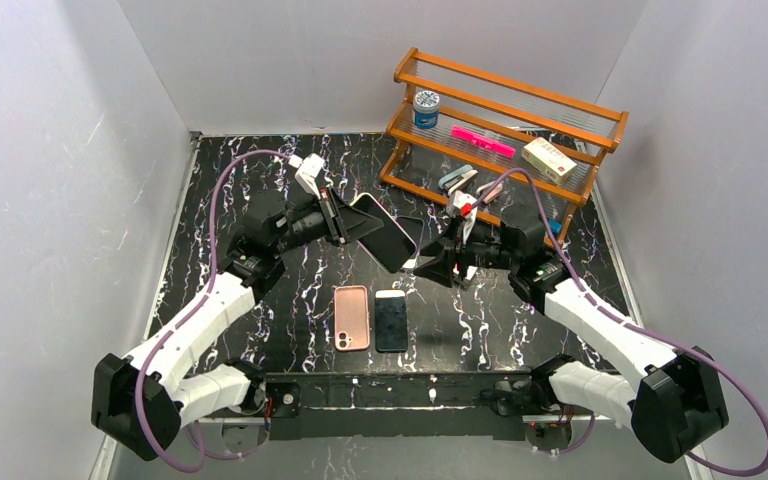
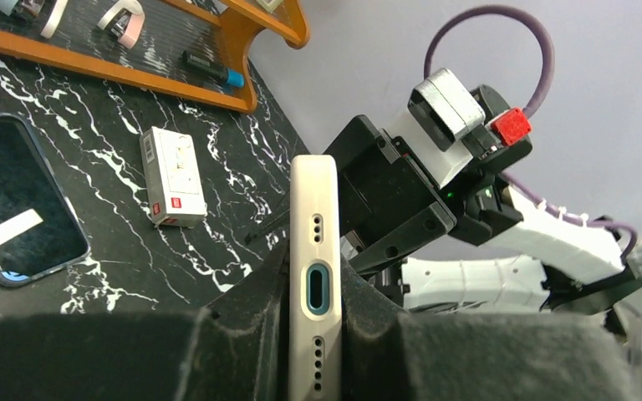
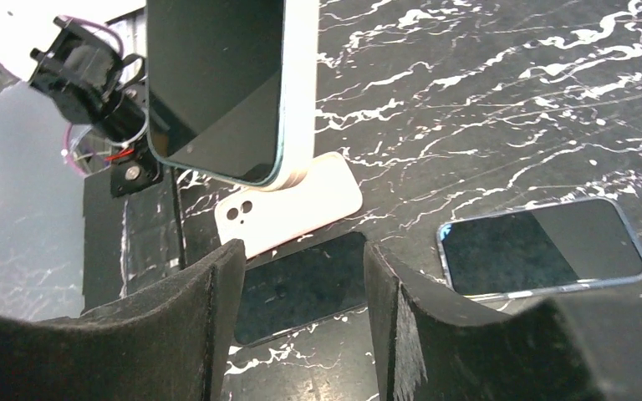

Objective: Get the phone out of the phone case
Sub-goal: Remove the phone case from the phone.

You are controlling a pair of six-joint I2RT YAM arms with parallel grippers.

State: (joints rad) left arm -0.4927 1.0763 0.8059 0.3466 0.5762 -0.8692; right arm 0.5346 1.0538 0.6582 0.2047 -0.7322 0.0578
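above the open middle of the surface [image 1: 480, 320], i see my left pincer [image 1: 338, 222] clamped tight on the cased phone [image 1: 385, 232] at its port end; my right pincer [image 3: 301, 259] gapes half-wide just beside its free edge, holding nothing.

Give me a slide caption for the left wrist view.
Left claw grips the cased phone end-on to the camera; right claw open behind.
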